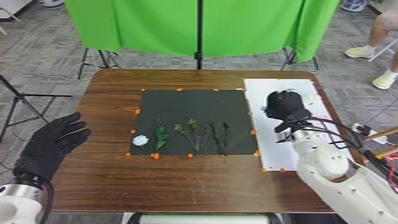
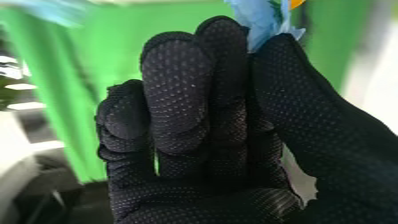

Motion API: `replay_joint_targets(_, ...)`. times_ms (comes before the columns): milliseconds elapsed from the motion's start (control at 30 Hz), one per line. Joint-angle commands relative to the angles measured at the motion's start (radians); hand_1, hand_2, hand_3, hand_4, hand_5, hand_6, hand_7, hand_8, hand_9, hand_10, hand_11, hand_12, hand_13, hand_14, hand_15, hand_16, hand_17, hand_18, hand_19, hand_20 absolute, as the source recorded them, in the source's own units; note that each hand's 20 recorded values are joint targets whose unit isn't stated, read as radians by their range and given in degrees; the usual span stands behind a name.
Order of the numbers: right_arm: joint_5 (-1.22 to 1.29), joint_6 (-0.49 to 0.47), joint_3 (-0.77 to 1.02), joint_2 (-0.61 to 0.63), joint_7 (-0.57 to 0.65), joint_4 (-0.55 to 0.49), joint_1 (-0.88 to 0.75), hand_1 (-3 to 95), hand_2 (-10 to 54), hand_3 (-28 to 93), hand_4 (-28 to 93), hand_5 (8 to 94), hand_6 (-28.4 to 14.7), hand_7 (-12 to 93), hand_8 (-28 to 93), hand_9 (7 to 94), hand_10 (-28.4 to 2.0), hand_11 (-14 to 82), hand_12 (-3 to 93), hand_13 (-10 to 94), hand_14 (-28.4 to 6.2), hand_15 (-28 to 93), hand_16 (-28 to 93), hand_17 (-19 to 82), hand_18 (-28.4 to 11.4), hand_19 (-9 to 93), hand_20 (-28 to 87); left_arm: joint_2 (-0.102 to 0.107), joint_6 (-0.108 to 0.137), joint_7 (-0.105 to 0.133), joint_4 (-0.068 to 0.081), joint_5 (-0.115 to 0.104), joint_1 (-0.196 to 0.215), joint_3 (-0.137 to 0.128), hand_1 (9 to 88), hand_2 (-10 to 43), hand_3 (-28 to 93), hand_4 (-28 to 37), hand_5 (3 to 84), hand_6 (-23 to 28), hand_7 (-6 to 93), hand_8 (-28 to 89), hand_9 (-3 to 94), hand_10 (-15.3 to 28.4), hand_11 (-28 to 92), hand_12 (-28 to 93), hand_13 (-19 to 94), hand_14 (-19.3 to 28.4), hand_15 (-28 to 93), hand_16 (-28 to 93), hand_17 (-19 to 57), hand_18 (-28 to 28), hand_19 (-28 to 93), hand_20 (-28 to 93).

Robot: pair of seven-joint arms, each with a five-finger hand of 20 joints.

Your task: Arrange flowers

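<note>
**Right hand pinches blue bloom**

From the mat's centre, left hand waits near nine o'clock, fingers loosely open. White bloom and leafy stem lie at eight, sprigs six, dark stems five. At two, over white sheet, right hand's thumb and fingers grip blue bloom.

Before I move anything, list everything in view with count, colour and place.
White flower: one, mat's near left corner
Green sprigs: several, side by side on the mat
Blue flower: one, light blue, in the right hand's pinch
Mat: one, black, mid-table
Sheet: one, white, right side
Markers: many, orange, mostly around the mat
Table: one, brown
Backdrop: green, behind
Left hand: one, black, table's left edge
Right hand: one, black, over the sheet
</note>
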Motion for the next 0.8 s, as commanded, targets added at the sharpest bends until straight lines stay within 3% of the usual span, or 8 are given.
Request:
replay_joint_targets(33, -0.006, -0.049, -0.236, -0.284, -0.125, 0.064, 0.345, 49.8, -9.5, 85, -28, 71.6, -1.8, 51, -12, 88.9, -3.5, 20.7, 48.0, 84, -3.5, 52, 29, 41, -17.6, 84, 40, -0.006, 0.007, -0.015, 0.003, 0.003, -0.002, 0.019, 32.6, 2.7, 72, -28.3, 38.3, 5.0, 33.5, -17, 36.0, 15.2, 37, 10, 30, 17.6, 51, -8, -5.0, 23.0, 63, -4)
replay_joint_targets(133, -0.043, -0.093, -0.309, -0.386, -0.163, 0.157, 0.413, 49.8, -9.5, 85, -28, 71.4, -1.8, 52, -12, 88.8, -3.6, 20.5, 48.0, 84, -3.2, 52, 30, 41, -17.4, 84, 40, -0.001, 0.005, -0.016, 0.007, 0.003, -0.013, 0.03, 32.6, 2.6, 72, -28.3, 38.3, 5.0, 33.5, -17, 36.0, 15.2, 37, 10, 30, 17.6, 51, -8, -5.0, 23.0, 63, -4)
replay_joint_targets(367, -0.126, -0.202, -0.412, -0.509, -0.182, 0.255, 0.469, 49.5, -9.5, 84, -28, 70.7, -1.4, 52, -13, 88.6, -3.9, 21.0, 47.7, 83, -3.3, 52, 29, 40, -17.3, 84, 40, 0.021, 0.007, -0.018, 0.022, 0.003, -0.056, 0.059, 32.6, 2.5, 73, -28.3, 38.5, 5.1, 33.9, -17, 36.0, 15.4, 38, 10, 30, 17.7, 52, -8, -5.0, 23.0, 63, -4)
replay_joint_targets(800, -0.215, -0.225, -0.48, -0.617, -0.123, 0.38, 0.494, 48.8, -9.5, 85, -28, 70.2, -0.9, 53, -14, 88.5, -3.6, 21.6, 47.5, 83, -3.0, 52, 29, 40, -17.2, 84, 40, 0.051, 0.007, -0.009, 0.028, 0.001, -0.08, 0.092, 32.6, 2.4, 73, -28.3, 38.2, 4.9, 33.6, -17, 36.0, 15.4, 38, 9, 30, 17.5, 51, -8, -5.1, 23.1, 63, -4)
